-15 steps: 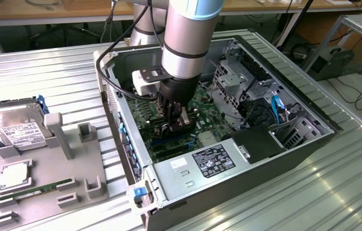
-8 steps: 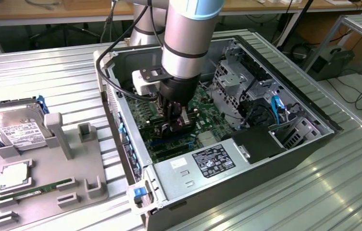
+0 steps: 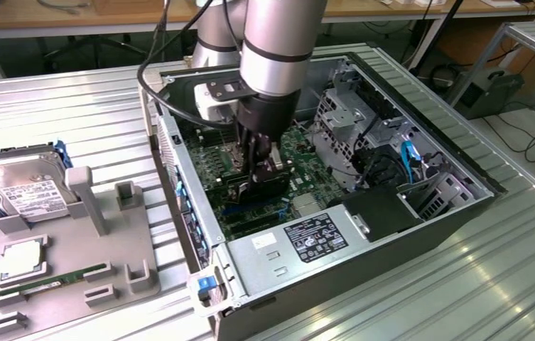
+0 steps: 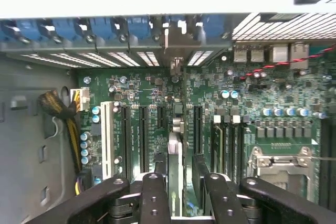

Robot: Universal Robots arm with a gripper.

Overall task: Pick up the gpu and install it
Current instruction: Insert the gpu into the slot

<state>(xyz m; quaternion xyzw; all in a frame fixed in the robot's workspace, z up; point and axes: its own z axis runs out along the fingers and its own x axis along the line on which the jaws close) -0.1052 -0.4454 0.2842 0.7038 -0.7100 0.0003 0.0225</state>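
exterior view's left: grey fixture tray point(image 3: 68, 263) with hard drive point(image 3: 23, 186), cpu point(image 3: 20, 257) and memory stick point(image 3: 49, 282). centre: open pc case point(image 3: 362, 234), gripper point(image 3: 259, 165) down inside over the green motherboard point(image 3: 300, 160). wrist view: gpu point(image 4: 175, 169) stands edge-on between the fingers point(image 4: 153, 200), over the expansion slots point(image 4: 142, 135); fingers narrow around it.

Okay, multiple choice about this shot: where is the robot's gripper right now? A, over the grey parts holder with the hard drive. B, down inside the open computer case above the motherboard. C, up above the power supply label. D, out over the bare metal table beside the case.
B: the gripper reaches down inside the open computer case, just above the green motherboard, straddling the gpu seen edge-on over the slots.
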